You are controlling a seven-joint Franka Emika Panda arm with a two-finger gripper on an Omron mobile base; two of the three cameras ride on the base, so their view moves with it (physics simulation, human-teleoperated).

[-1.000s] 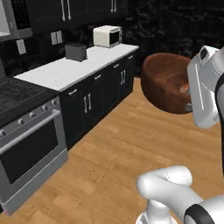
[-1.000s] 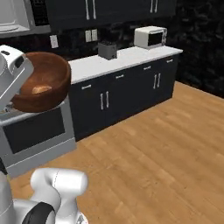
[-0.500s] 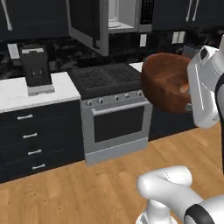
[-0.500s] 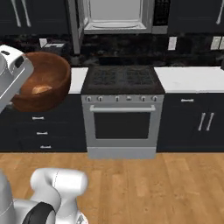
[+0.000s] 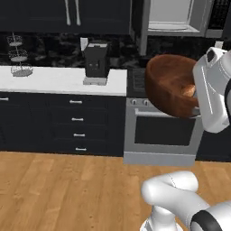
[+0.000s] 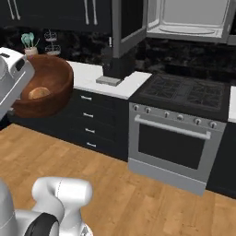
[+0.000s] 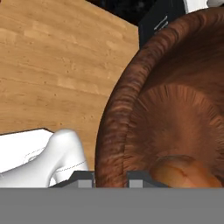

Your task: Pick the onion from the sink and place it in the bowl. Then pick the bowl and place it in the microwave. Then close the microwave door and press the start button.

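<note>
My gripper (image 7: pixel 110 178) is shut on the rim of the reddish-brown bowl (image 5: pixel 169 85), which hangs tilted in the air in front of the arm. The bowl's rim (image 7: pixel 114 131) passes between the two fingertips. The orange-tan onion (image 5: pixel 188 91) lies inside the bowl (image 6: pixel 53 85), low against its wall, and also shows as the onion (image 6: pixel 38 93) and the onion (image 7: pixel 183 173). Up at the back is the microwave (image 5: pixel 177 18), its light grey cavity exposed. The microwave door (image 5: pixel 137 25) stands swung out to the left of the microwave (image 6: pixel 189 20), as the door (image 6: pixel 125 27).
A grey range (image 6: pixel 177 138) with an oven door sits under the microwave. A black coffee machine (image 5: pixel 96 63) stands on the white counter (image 5: pixel 49 79) left of it, above dark drawers. Wooden floor (image 5: pixel 67 189) lies between the base and the cabinets.
The whole picture has shifted, so the base has moved: range and microwave now lie further right. The bowl with the onion stays held the same way.
</note>
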